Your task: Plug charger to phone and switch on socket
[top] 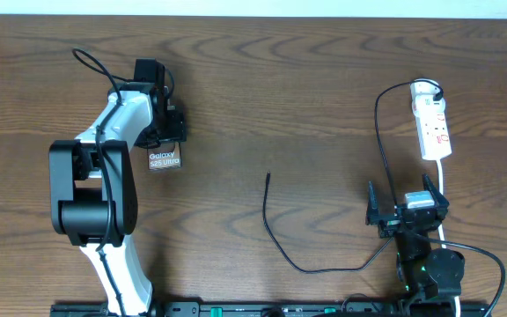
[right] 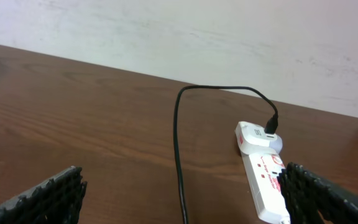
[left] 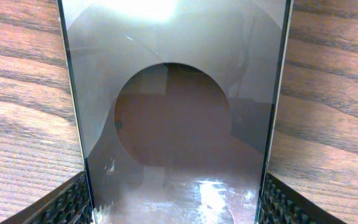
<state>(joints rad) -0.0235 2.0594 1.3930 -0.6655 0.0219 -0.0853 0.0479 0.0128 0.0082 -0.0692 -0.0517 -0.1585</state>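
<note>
Overhead view: a dark brown wood-grain table (top: 262,88) carries two arms. At the left, the white-and-black left arm (top: 121,114) reaches away from its base, and the left fingers (left: 73,202) are clamped on the flat brown-bronze rectangular phone (top: 165,160). The end of the phone with the white lettering "Galaxy S25 Ultra" shows just beside the wrist. Left wrist view: the phone fills the space between the two ribbed black pads, each pressed against one long edge. Its glossy face bears a large dark circle (left: 173,115), and table wood shows along both sides. Whether the phone rests on the table or is raised off it cannot be told. At the right, the right fingers (right: 48,196) stand spread wide apart and grasp nothing, positioned above the table about midway between its front and back edges. The socket (top: 432,123), a narrow white rectangular power strip with red marks, lies at the far right, beyond the right fingers. Its white cord (top: 444,172) runs back toward the arm's base. The long thin black charger cable (top: 266,211) is plugged into the far end of the socket and loops leftward and down past the right fingers. It then curves along the table and ends in a small black plug tip (top: 268,175), lying free at mid-table, well apart from the phone.
</note>
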